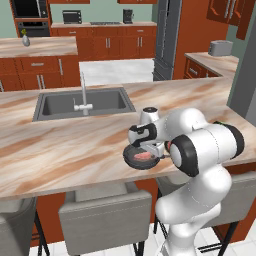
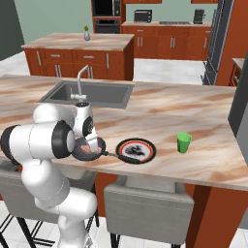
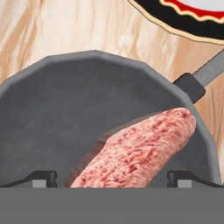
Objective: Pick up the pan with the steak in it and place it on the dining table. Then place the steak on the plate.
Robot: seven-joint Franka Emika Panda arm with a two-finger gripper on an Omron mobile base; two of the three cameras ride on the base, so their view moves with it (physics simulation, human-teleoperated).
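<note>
Hand view: steak (image 3: pixel 140 151) lies between open gripper (image 3: pixel 111 178) fingertips.

Arm (image 1: pixel 200 150): glossy white rounded housings, bulbous at each joint, with dark grey to black bands and round black end caps where segments meet; a little of the red plate and green cup shows from behind it in the left base view. Hand section (image 2: pixel 83 121) is a white cylinder with a dark band and a dark cap on its top, carrying a dark block at the wrist. Gripper (image 3: pixel 112 178): two small dark grey finger tips (image 3: pixel 41 178), squared and stepped in profile, matt finish; no cables or screws discernible
</note>
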